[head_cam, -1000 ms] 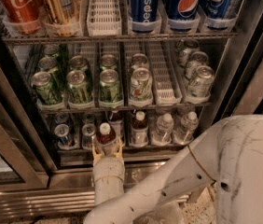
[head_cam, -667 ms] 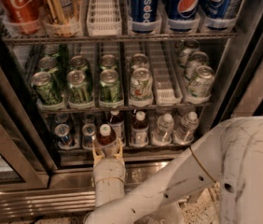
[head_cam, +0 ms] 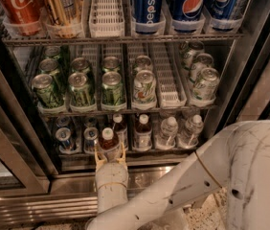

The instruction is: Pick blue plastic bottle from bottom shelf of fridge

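Observation:
The fridge (head_cam: 25,128) stands open in front of me. A small blue plastic bottle (head_cam: 108,142) with a white cap and a reddish-brown neck stands at the front of the bottom shelf (head_cam: 140,158), left of centre. My gripper (head_cam: 110,156) reaches in from below. Its two yellowish fingers (head_cam: 98,159) sit on either side of the bottle's body and are shut on it. The bottle's lower part is hidden behind the gripper. My white arm (head_cam: 211,176) fills the lower right.
Two similar bottles (head_cam: 143,131) and two clear water bottles (head_cam: 167,131) stand to the right on the bottom shelf, small cans (head_cam: 64,138) to the left. Green cans (head_cam: 112,87) fill the rack above. Pepsi cans (head_cam: 147,6) and Coke cans (head_cam: 17,6) are on top. Steel grille (head_cam: 39,210) is below.

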Controlling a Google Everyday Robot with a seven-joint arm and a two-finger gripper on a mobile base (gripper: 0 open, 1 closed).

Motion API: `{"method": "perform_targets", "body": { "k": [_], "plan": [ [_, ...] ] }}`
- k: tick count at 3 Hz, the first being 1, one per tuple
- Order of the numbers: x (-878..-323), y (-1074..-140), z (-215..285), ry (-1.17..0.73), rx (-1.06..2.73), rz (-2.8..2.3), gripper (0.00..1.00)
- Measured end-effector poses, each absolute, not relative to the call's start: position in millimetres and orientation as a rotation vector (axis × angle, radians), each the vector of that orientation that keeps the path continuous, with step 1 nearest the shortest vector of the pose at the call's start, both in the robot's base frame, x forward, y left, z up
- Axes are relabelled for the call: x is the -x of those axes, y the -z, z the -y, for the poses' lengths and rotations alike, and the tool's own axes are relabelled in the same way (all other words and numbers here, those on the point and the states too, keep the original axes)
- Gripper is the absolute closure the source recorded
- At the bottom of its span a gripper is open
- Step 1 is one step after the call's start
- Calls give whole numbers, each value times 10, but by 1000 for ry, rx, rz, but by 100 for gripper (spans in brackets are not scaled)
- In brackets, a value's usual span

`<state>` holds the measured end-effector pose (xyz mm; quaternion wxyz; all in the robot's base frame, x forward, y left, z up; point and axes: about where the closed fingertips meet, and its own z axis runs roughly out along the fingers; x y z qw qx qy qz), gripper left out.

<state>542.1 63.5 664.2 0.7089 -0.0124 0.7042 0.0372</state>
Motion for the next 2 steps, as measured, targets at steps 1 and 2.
{"method": "perform_targets", "body": {
  "k": [1, 2],
  "plan": [
    [-5421, -6642, -635, -83, 28, -1563, 100],
    [-5421, -6642, -635, -83, 28, -1563, 100]
  ]
}}
